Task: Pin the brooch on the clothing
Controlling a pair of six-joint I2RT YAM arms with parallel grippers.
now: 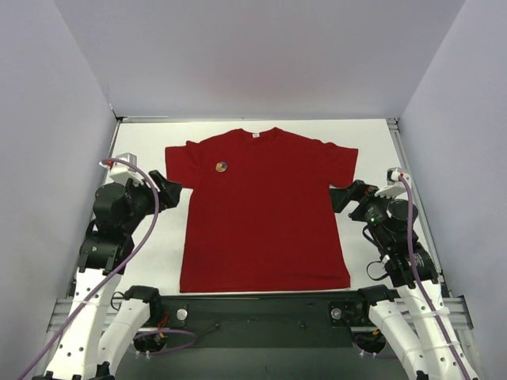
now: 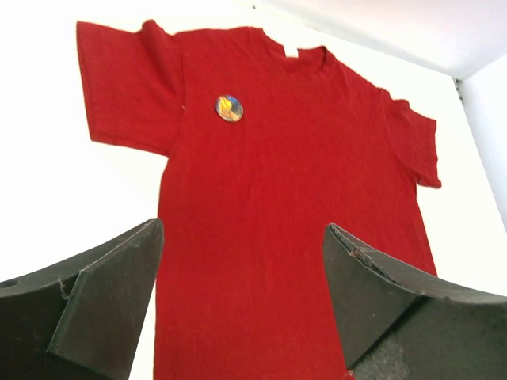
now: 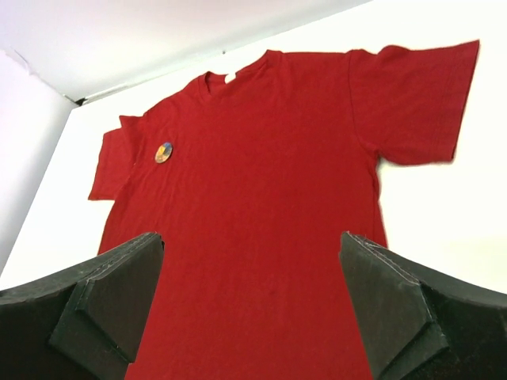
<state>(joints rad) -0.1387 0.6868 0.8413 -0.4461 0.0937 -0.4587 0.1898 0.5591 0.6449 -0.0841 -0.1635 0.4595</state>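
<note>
Though I looked for writing, the small white label (image 1: 256, 135) at the collar of the dark red T-shirt (image 1: 265, 222) was too small to read, and the brooch (image 1: 223, 166) showed only orange, yellow and dark blue sections. It sat on the shirt's chest toward the left arm's side, below the neckline; pinned or merely lying there, I could not tell. The shirt lay flat on the white worktop (image 1: 154, 253). The left gripper (image 2: 242, 237) and right gripper (image 3: 252, 245) flanked the shirt, jaws spread wide, holding nothing.
</note>
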